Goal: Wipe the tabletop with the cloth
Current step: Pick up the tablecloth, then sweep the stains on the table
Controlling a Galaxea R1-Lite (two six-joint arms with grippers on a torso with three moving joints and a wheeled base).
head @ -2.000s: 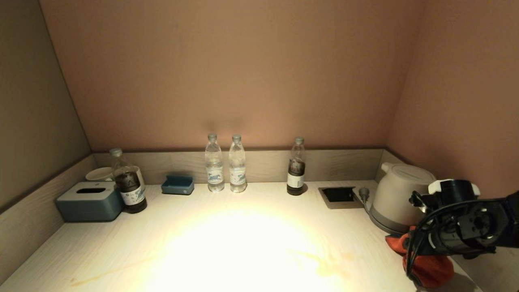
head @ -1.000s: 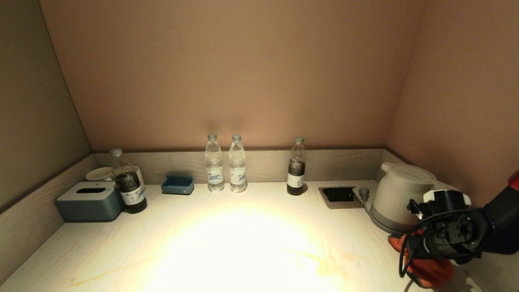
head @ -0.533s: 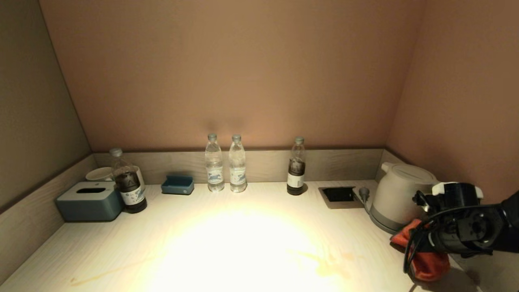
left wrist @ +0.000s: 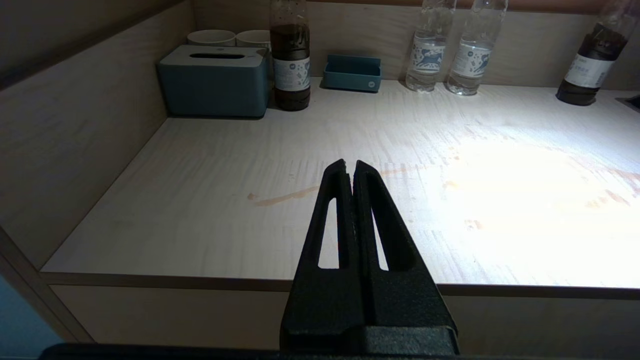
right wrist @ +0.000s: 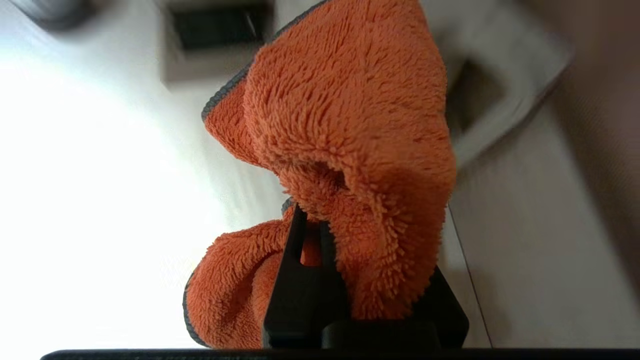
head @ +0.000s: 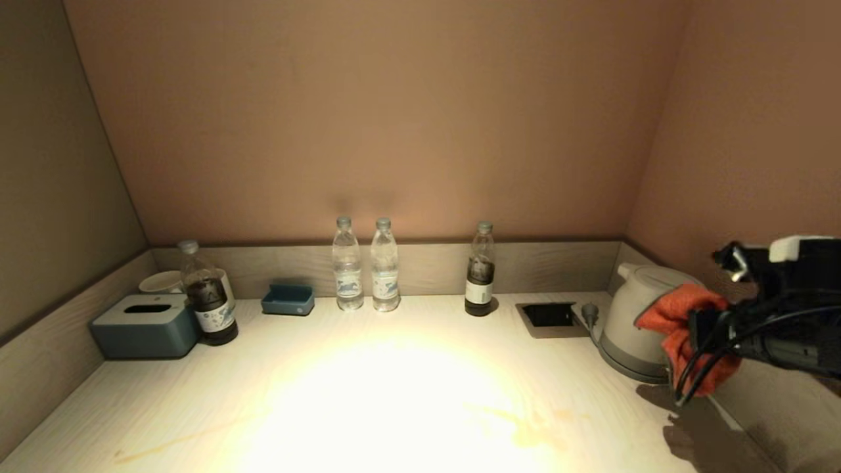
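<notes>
The orange terry cloth (head: 677, 315) with its dark grey edge hangs bunched above the tabletop (head: 368, 394), in front of the kettle at the far right. My right gripper (head: 700, 338) is shut on the cloth (right wrist: 350, 125), whose folds drape over both fingers (right wrist: 295, 260) and hide the tips. Its shadow falls on the pale wood below. Yellowish stains (head: 525, 427) streak the tabletop near the front. My left gripper (left wrist: 350, 167) is shut on nothing and hovers over the front left edge of the tabletop (left wrist: 450, 200); the head view does not show it.
A white kettle (head: 640, 315) stands at the right by a recessed socket box (head: 548, 316). Along the back rim stand two clear water bottles (head: 364, 266) and a dark bottle (head: 479, 272). At the left are another dark bottle (head: 209, 295), a blue-grey tissue box (head: 146, 325), cups (head: 161, 281) and a small blue tray (head: 288, 299).
My right gripper closed on the cloth where it lay on the table by the kettle, then lifted it up and to the right. The left arm has not moved.
</notes>
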